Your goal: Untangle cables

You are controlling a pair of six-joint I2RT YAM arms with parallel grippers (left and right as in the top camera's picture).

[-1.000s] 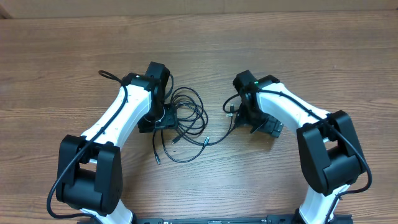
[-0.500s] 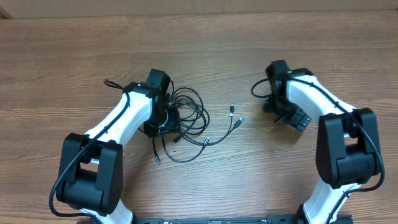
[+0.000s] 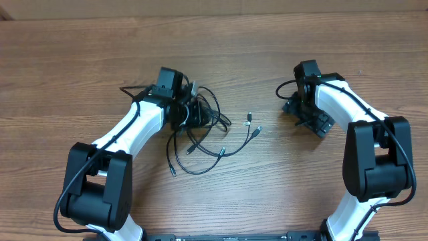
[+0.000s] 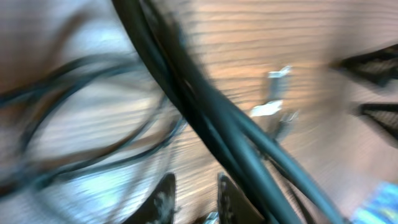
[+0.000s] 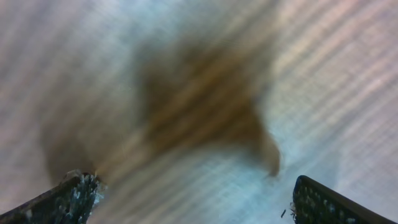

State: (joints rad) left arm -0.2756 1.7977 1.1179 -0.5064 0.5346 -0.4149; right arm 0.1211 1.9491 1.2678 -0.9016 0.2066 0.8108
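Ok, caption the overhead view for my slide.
The left arm reaches into the tangled black cables on the wooden table; the right arm sits apart, jaws open and empty.

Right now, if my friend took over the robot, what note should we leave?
Left gripper: nearly closed, pushed into the cables; unclear whether it pinches a strand.
Right gripper: open, empty, over bare table.
Cables: tangled bunch at the left gripper, loops trailing toward the robot, two plug ends lying free between the arms.
Done: nothing separated yet.
Left: pull the cords apart.
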